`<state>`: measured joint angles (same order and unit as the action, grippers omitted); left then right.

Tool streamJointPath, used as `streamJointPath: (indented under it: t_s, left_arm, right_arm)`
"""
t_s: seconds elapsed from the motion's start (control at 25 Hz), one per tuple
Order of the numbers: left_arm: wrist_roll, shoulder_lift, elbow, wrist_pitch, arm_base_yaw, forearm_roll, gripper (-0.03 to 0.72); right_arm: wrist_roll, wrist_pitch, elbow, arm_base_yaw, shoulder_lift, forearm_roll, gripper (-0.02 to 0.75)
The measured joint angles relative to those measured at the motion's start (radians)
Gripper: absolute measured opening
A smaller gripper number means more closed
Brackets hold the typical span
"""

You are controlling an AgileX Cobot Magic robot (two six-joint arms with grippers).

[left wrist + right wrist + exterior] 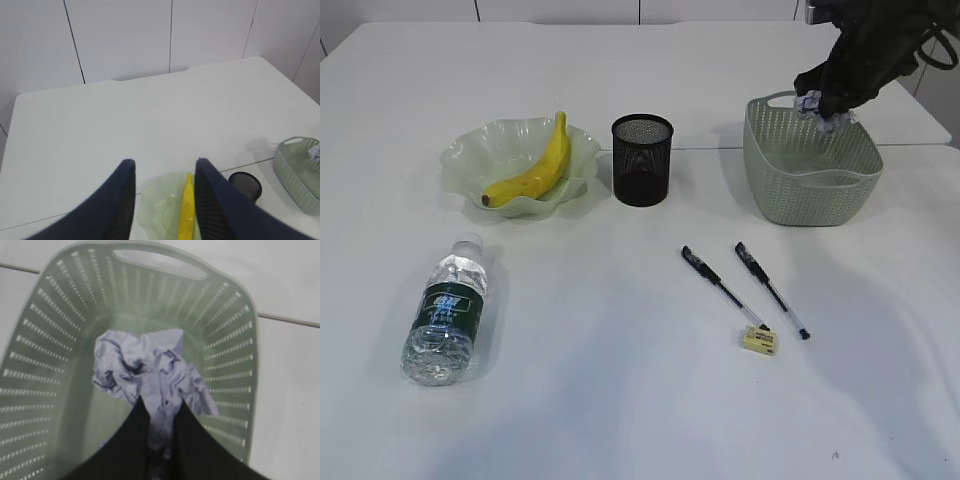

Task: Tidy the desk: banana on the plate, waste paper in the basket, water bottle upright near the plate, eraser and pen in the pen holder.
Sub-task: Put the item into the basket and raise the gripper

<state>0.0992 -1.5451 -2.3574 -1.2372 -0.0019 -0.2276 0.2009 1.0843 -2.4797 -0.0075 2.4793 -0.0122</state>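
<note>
Over the white table [620,400], right pincer [159,412] pinches waste paper [150,370] above basket [225,340].

Lighting is bright, diffuse and even across all 3 views. Shadows on the white table [620,400] are soft and faint, with 1 broad shadow at lower right. The exterior view is sharp. Both wrist views are softer; the right wrist view is slightly blurred.

Open table [620,400] before pens [745,290]
</note>
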Motion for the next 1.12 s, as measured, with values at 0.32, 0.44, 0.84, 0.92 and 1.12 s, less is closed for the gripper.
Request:
streamJointPath:
  t_s: [0.32, 0.44, 0.84, 0.92, 1.12]
  left_arm:
    - [0.000, 0.000, 0.000, 0.000, 0.000, -0.002, 0.276]
    - [0.000, 0.000, 0.000, 0.000, 0.000, -0.002, 0.276]
    - [0.000, 0.000, 0.000, 0.000, 0.000, -0.013, 0.276]
    - [0.000, 0.000, 0.000, 0.000, 0.000, -0.013, 0.276]
    - [0.000, 0.000, 0.000, -0.004, 0.000, -0.013, 0.276]
  right_arm:
    - [-0.094, 0.002, 0.000, 0.000, 0.002, 0.001, 0.049]
    - [-0.101, 0.002, 0.000, 0.000, 0.002, 0.001, 0.049]
    - [-0.120, 0.002, 0.000, 0.000, 0.002, 0.012, 0.050]
    - [-0.120, 0.003, 0.000, 0.000, 0.002, 0.020, 0.050]
    - [-0.122, 0.009, 0.000, 0.000, 0.002, 0.033, 0.054]
